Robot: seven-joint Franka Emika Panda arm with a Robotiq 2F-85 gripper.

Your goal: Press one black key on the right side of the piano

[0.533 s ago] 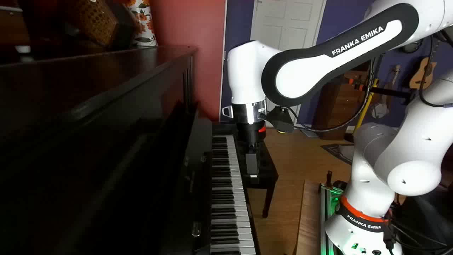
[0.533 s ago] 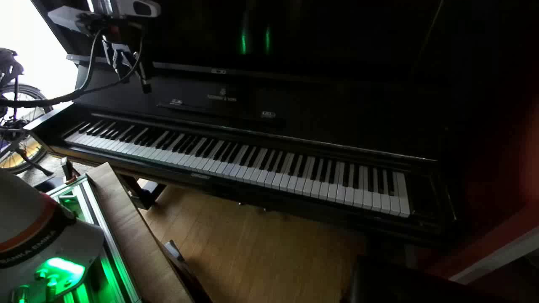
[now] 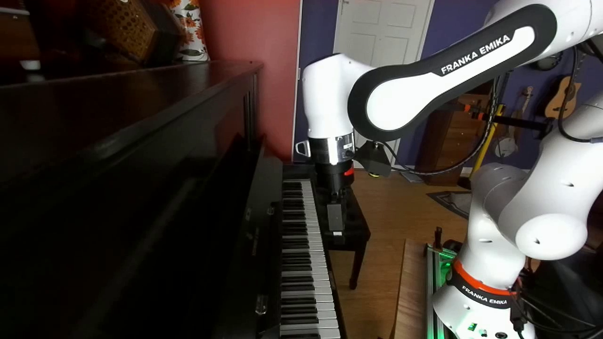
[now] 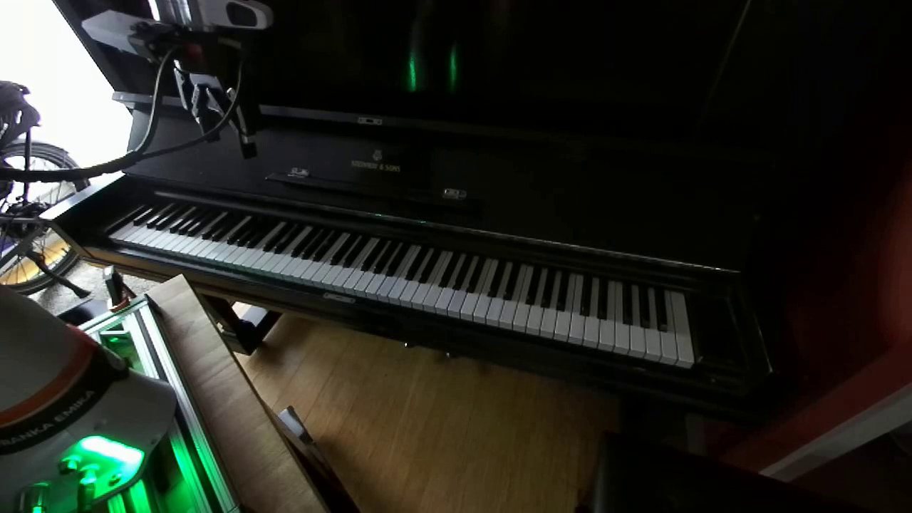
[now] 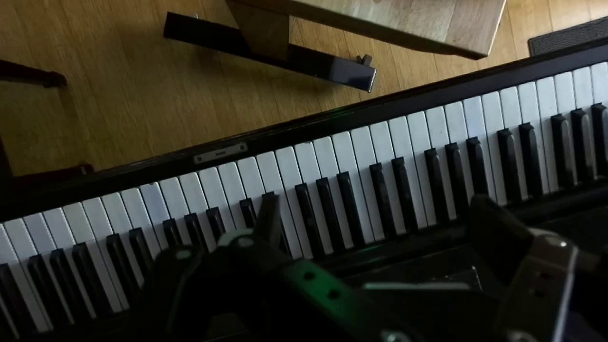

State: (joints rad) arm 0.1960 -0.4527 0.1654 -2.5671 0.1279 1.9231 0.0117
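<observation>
Dark, glossy wood clads the piano (image 4: 413, 189), which stands before the white arm (image 3: 405, 103) in both exterior views, its long run of keys (image 4: 390, 285) bared; the wrist view shows just a slanting stretch of white keys (image 5: 308, 164) and black keys (image 5: 381, 194), cut off at both sides. Higher than the keys and clear of them hangs the claw (image 5: 375, 213), its fingers (image 5: 269, 223) spread well apart. The wrist view makes that spread plain, while in an exterior view the fingers are seen side-on, in line with a black stool (image 3: 358, 226), and the gap cannot be made out. Maker's lettering (image 4: 375, 167), with "& SONS" legible, shows in an exterior view, as does a bicycle (image 4: 25, 211) past the end of the piano. Seen likewise in an exterior view alone are a guitar (image 3: 555, 107) hung on a purple wall (image 3: 457, 23), a flower-patterned object (image 3: 192, 37) and a box-like wooden piece (image 3: 122, 28) on top of the piano, and a chest of drawers (image 3: 447, 141) behind the arm, its contents hidden. Beside the metal rails (image 4: 158, 342) at the robot base (image 4: 50, 349) stands a wooden bench (image 4: 221, 385), one corner of it visible in the wrist view too.
</observation>
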